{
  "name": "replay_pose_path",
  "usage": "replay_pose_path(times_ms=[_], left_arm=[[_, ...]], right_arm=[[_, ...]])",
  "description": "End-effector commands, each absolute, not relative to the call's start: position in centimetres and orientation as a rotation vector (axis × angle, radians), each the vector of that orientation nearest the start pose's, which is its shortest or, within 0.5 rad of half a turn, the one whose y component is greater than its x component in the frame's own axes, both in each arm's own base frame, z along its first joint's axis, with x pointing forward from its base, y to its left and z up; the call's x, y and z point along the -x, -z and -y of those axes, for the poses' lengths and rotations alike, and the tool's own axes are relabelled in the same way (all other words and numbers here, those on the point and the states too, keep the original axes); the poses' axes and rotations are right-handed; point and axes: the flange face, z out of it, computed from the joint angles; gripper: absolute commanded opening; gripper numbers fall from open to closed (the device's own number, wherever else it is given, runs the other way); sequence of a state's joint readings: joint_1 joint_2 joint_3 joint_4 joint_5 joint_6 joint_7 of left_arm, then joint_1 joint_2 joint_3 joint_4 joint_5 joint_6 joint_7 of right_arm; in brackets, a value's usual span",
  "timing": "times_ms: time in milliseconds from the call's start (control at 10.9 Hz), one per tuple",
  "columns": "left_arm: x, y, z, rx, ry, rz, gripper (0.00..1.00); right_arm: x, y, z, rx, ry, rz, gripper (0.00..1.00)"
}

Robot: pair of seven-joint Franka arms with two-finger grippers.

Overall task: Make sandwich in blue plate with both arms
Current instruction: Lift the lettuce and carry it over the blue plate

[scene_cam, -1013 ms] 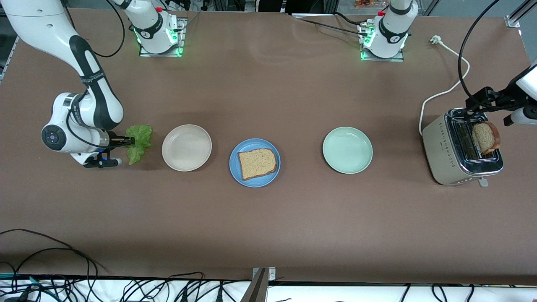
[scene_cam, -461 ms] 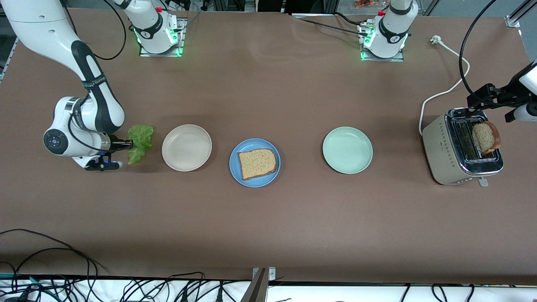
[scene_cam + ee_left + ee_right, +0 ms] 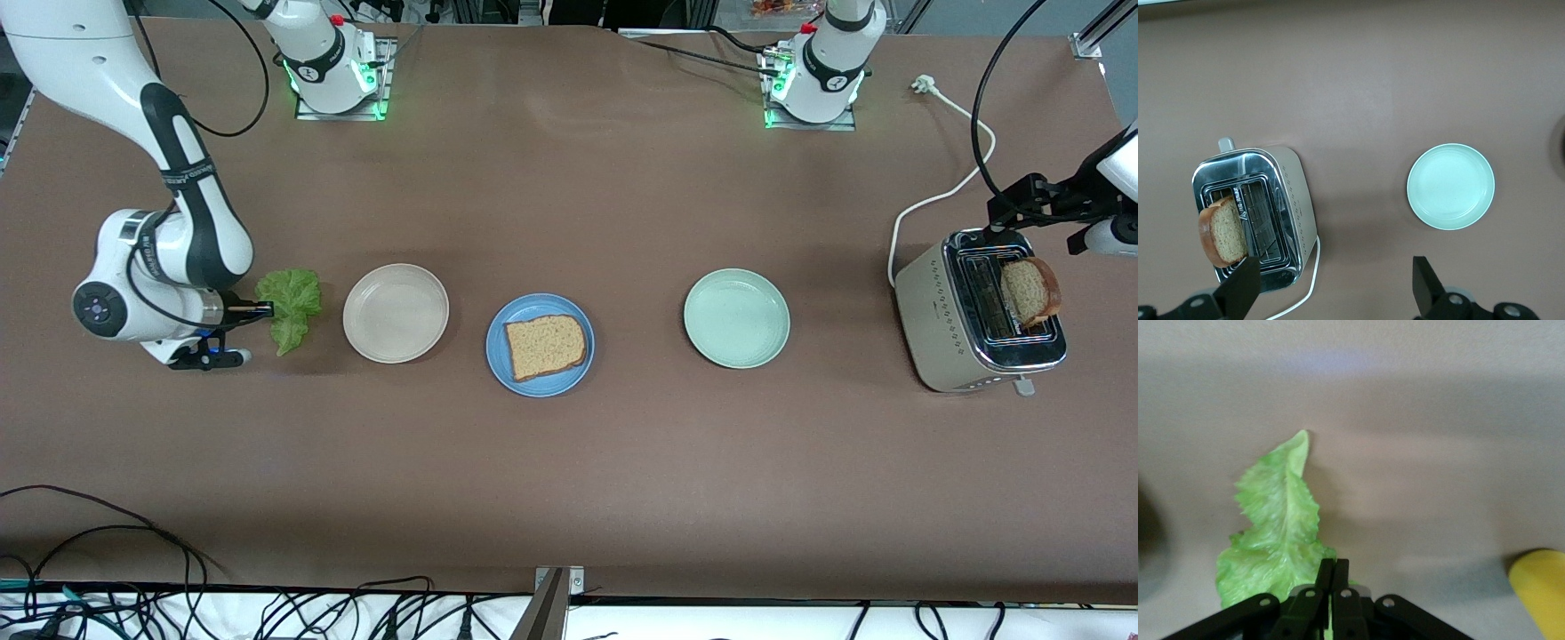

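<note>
Right gripper (image 3: 263,309), at the right arm's end of the table, is clenched on the edge of the lettuce leaf (image 3: 290,308), which lies beside the cream plate (image 3: 396,313). The blue plate (image 3: 540,377) sits mid-table between the cream plate and the mint-green plate (image 3: 736,317) and carries one bread slice (image 3: 545,345). Left gripper (image 3: 1335,288) hangs released, fingers spread wide, over the toaster (image 3: 976,313), from whose slot a second bread slice (image 3: 1029,290) protrudes.
</note>
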State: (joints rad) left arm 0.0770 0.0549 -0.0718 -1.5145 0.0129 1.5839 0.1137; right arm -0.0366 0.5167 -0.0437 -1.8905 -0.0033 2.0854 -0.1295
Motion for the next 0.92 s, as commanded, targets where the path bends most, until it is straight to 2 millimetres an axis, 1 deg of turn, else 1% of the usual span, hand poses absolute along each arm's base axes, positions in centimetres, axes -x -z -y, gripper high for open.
replay_pose_path(times_ms=[0,184,369,553,737,829], left_arm=[[-56.8,-62.8,-0.7,3.110,0.000,-0.147,1.00],[-56.8,-62.9,-0.9,3.110,0.003,-0.142,1.00],[-56.8,-62.9,-1.1,3.105,0.002,-0.139,1.00],[-56.8,-62.9,-1.5,3.098,0.001,-0.132,1.00],[-56.8,-62.9,-1.8,3.100,-0.001,-0.120,1.00],[-56.8,-62.9,-1.7,3.101,-0.001,-0.122,1.00]], right_arm=[[-61.5,-25.4,4.5,3.051,-0.609,0.082,0.00],[-62.6,-28.1,4.1,3.049,-0.639,0.065,0.00],[-63.1,-30.5,2.5,3.055,-0.651,0.051,0.00],[-63.8,-33.3,-0.3,3.076,-0.653,0.023,0.00],[-64.5,-35.5,-4.9,3.113,-0.622,-0.005,0.00],[-64.5,-36.2,-7.4,3.132,-0.598,-0.012,0.00]])
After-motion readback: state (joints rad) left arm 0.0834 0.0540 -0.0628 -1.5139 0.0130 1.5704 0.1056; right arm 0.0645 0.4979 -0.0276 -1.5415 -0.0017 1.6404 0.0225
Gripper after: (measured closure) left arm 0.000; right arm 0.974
